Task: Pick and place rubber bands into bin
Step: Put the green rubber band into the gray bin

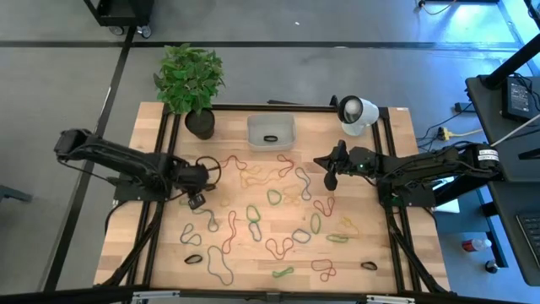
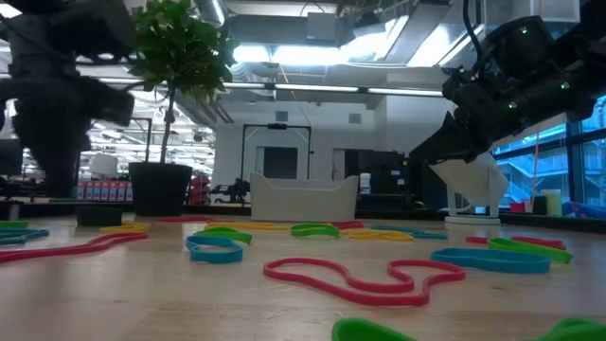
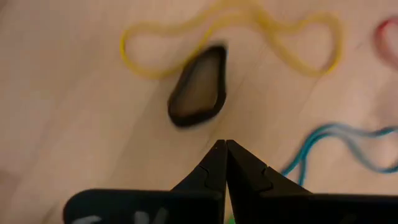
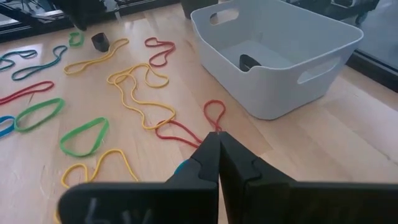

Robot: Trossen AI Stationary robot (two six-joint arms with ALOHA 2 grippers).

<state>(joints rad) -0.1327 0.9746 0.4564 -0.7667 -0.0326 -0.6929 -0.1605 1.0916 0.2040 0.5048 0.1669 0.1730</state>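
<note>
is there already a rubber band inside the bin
Yes, the right wrist view shows one small dark band lying on the floor of the bin, while the other bands are still spread over the table.

- My table [image 1: 152, 245] is a pale wooden top with black rails along its sides.
- The rubber bands [image 1: 253, 215] lie scattered flat over most of it, in red, green, yellow, blue and black.
- The bin [image 1: 271, 132] sits near the far edge, about midway across, with one dark band inside.
- A black plant pot [image 1: 200, 124] stands just left of it.
- A white round lamp [image 1: 358, 114] stands at the far right.
</note>
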